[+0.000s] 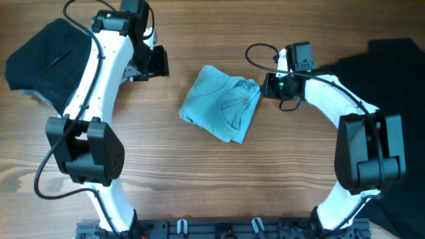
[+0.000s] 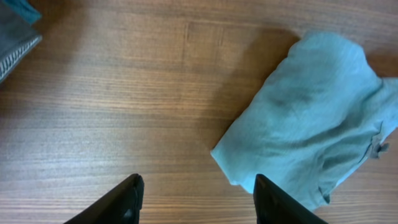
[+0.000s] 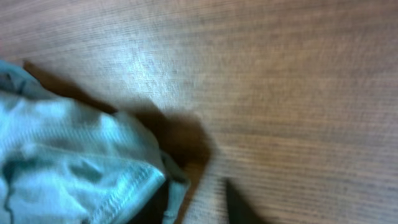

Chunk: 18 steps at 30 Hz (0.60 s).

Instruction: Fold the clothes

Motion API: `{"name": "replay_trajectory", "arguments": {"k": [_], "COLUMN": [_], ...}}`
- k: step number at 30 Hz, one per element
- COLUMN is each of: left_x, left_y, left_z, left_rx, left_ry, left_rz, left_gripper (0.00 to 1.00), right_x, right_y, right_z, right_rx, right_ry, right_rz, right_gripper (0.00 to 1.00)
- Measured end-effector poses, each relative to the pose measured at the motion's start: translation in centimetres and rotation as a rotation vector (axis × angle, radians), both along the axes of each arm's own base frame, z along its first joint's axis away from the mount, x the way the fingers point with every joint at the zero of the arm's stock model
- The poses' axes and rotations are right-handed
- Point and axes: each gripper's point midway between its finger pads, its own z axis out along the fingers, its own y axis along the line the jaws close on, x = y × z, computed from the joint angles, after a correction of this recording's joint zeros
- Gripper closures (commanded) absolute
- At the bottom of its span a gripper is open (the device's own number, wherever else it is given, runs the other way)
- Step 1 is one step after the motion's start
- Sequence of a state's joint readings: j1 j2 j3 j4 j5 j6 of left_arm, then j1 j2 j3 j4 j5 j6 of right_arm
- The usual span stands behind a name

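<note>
The pale blue T-shirt (image 1: 222, 103) lies folded into a rumpled bundle at the middle of the table. It also shows in the left wrist view (image 2: 311, 124) and the right wrist view (image 3: 68, 162). My left gripper (image 1: 158, 63) is open and empty, left of the shirt and apart from it; its fingers (image 2: 196, 202) hover over bare wood. My right gripper (image 1: 269, 86) is at the shirt's right edge. Its fingers (image 3: 199, 210) are apart, and the shirt's hem lies against the left finger. A black garment (image 1: 46, 53) lies at the far left, another (image 1: 398, 60) at the right.
A grey striped garment edge (image 2: 15, 37) shows in the left wrist view's top left corner. The wooden table (image 1: 199, 179) has bare wood in front of the shirt. Both arm bases stand at the near edge.
</note>
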<state>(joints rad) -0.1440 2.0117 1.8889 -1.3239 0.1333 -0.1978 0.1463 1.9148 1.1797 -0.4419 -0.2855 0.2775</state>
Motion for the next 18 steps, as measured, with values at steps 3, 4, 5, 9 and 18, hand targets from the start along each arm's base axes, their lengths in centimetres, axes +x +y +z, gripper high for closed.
{"name": "replay_trajectory", "arguments": {"k": [3,4,5,9,18], "left_x": [-0.8,-1.0,-1.4,-1.9,-0.9], "left_y": [-0.2,-0.4,-0.7,-1.6,-0.5], "left_z": [-0.1,-0.1,-0.1,-0.1,-0.1], "left_rx": [0.005,0.006,0.009,0.012,0.009], "left_ry": [0.030,0.037,0.049,0.056,0.024], "left_rz": [-0.010,-0.016,-0.027,-0.074,-0.056], "left_gripper": [0.41,0.41,0.41,0.39,0.34], "right_x": [-0.8,-1.0,-1.4,-4.3,-11.2], "right_y": [0.0,0.1,0.7,4.5,12.0], "right_z": [-0.3,-0.3,0.0,2.8,3.2], "right_rx": [0.003,0.015,0.048,0.238,0.201], "right_ry": [0.040,0.049,0.051,0.053,0.083], "right_rz": [-0.013,0.000,0.041,0.278,0.656], "right_gripper": [0.73,0.72,0.71,0.62,0.50]}}
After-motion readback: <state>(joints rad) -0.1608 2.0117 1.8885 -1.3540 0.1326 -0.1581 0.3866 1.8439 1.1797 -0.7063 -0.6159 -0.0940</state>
